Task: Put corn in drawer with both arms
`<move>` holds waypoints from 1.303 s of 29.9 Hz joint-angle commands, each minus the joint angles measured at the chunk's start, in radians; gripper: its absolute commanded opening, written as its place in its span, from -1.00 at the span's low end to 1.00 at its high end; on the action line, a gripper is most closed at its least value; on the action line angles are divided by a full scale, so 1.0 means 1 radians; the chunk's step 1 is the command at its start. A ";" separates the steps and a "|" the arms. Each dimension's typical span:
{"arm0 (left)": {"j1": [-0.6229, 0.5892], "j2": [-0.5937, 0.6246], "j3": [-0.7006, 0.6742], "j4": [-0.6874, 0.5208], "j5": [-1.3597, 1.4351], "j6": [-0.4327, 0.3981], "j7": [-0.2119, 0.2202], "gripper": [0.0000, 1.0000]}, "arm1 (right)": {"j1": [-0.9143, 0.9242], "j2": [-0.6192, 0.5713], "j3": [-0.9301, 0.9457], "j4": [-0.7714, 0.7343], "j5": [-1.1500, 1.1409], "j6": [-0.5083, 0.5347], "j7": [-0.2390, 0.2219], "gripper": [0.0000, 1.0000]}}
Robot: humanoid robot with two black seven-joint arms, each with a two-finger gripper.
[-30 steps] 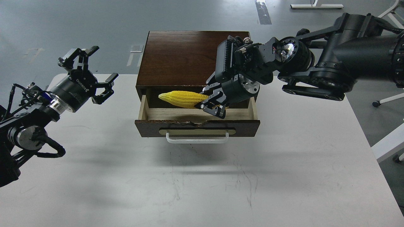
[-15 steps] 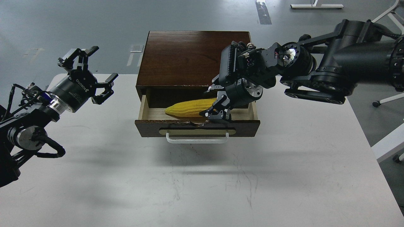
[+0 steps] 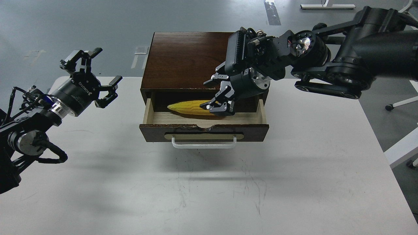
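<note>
The yellow corn [image 3: 188,108] lies on the pale floor of the open drawer [image 3: 254,130], tip pointing left. My right gripper [image 3: 216,94] hovers over the corn's thick right end with its fingers spread open. One lower finger [image 3: 218,107] still overlaps the cob's end, and I cannot tell whether it touches. My left gripper [image 3: 93,76] is open and empty, held above the table well left of the box.
The dark brown box [image 3: 186,58] stands at the table's far middle, its drawer pulled toward me with a white bar handle [image 3: 204,144]. The white table [image 3: 209,189] spreads in front. A chair base [image 3: 396,104] and another white table's corner [image 3: 403,147] are at the right.
My right gripper lowered the corn from above the drawer onto its floor, then opened its fingers and rose slightly. The left arm has not moved.
</note>
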 commanded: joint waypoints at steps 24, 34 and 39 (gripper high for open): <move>0.025 -0.069 -0.006 0.017 -0.005 0.000 0.000 0.96 | -0.972 -0.355 0.974 -0.172 1.175 0.014 0.000 1.00; 0.049 -0.084 -0.031 0.024 -0.003 0.000 0.000 0.96 | -1.134 -0.220 1.051 -0.225 1.311 0.133 0.000 1.00; 0.060 -0.086 -0.032 0.024 -0.003 0.000 0.000 0.96 | -1.156 -0.173 1.049 -0.227 1.307 0.132 0.000 1.00</move>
